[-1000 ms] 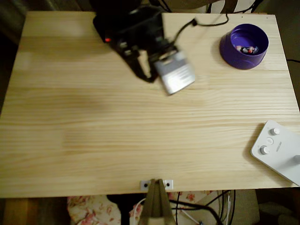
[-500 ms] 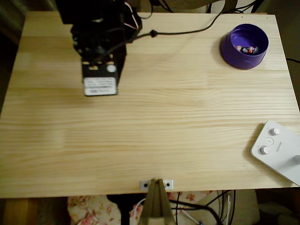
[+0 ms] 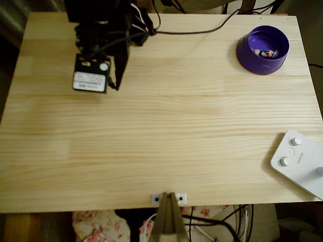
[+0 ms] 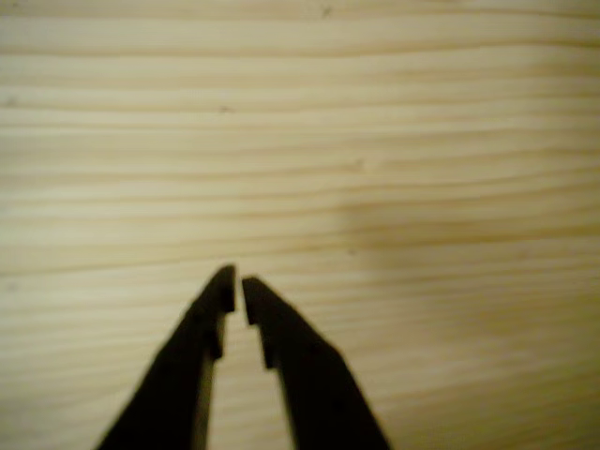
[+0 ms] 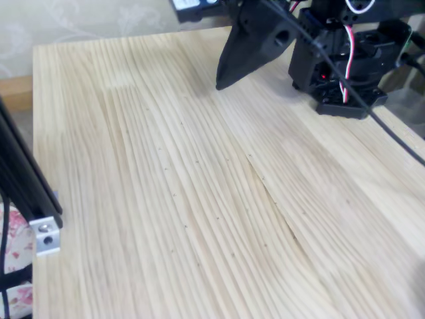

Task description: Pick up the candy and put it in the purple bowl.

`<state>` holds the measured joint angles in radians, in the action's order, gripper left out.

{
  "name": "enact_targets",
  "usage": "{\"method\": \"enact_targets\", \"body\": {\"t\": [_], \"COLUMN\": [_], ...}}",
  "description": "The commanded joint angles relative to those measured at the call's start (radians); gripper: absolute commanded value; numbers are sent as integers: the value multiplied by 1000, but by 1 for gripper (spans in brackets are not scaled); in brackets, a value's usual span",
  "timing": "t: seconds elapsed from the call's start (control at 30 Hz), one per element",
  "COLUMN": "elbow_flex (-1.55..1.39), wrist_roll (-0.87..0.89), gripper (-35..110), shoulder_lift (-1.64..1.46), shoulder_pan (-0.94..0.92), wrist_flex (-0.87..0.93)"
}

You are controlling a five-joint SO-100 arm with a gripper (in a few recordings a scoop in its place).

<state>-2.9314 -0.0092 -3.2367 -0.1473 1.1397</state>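
Fingers (image 4: 237,286) nearly closed, candy (image 3: 267,53) far off

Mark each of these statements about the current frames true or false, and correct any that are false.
1. The candy lies inside the purple bowl. True.
2. The gripper holds the candy between its fingers. False: the wrist view shows the fingertips nearly together with nothing between them, over bare wood.
3. The purple bowl sits near the top right corner of the table in the overhead view. True.
4. The arm is directly above the bowl. False: in the overhead view it is at the top left of the table, well away from the bowl.
5. A white device with knobs sits at the table's lower right edge in the overhead view. True.
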Motion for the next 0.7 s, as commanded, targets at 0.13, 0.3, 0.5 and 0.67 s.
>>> {"method": "enact_targets", "body": {"t": [0.13, 0.3, 0.5, 0.67], "elbow_flex": [-26, -57, -57, -57], "wrist_roll": [40, 34, 20, 20], "gripper": [-1, -1, -1, -1], "shoulder_lift": [-61, -61, -61, -61], "shoulder_pan": [-12, -29, -18, -18], "wrist_flex": [15, 0, 0, 0]}}
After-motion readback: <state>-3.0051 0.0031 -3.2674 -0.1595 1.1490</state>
